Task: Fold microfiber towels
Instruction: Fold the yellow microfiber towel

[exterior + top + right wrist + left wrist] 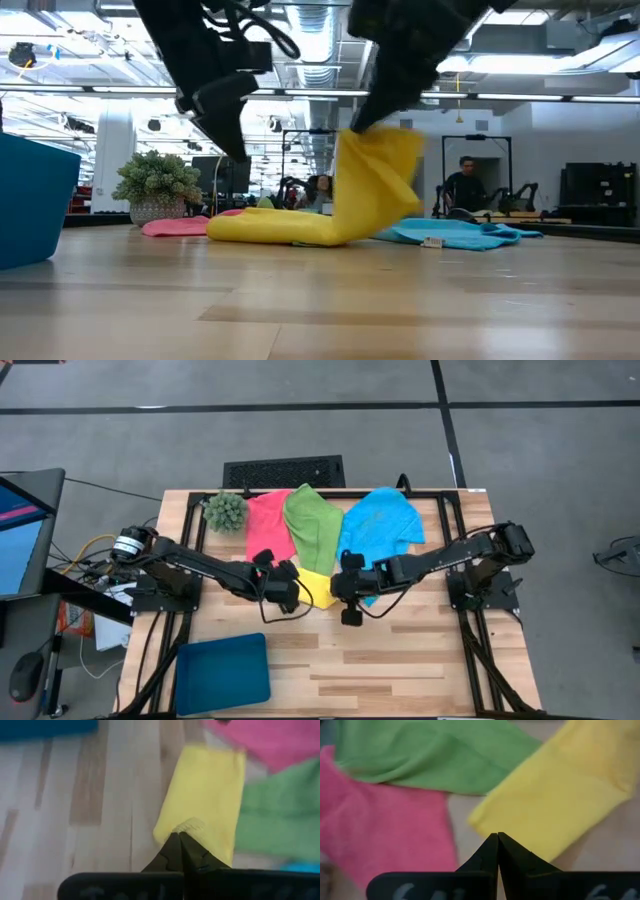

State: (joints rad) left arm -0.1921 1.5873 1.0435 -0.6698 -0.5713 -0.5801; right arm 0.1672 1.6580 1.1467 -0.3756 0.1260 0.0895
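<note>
My right end effector (pixel 178 836) is pinched shut on an edge of the yellow towel (pixel 370 190), lifting that end while the rest trails on the worktop (pixel 400 670) between the arms. My left end effector (pixel 498 836) is closed and, as far as I can tell, empty, just beside the same cloth. It hangs limp and light, so it will sag and slide; corners are the places to grip. The pink (pixel 265 520), green (pixel 312 525) and blue (pixel 380 525) towels lie spread behind.

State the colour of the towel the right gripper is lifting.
Yellow. The right gripper pinches the yellow towel by its edge; the right wrist view shows it best.
</note>
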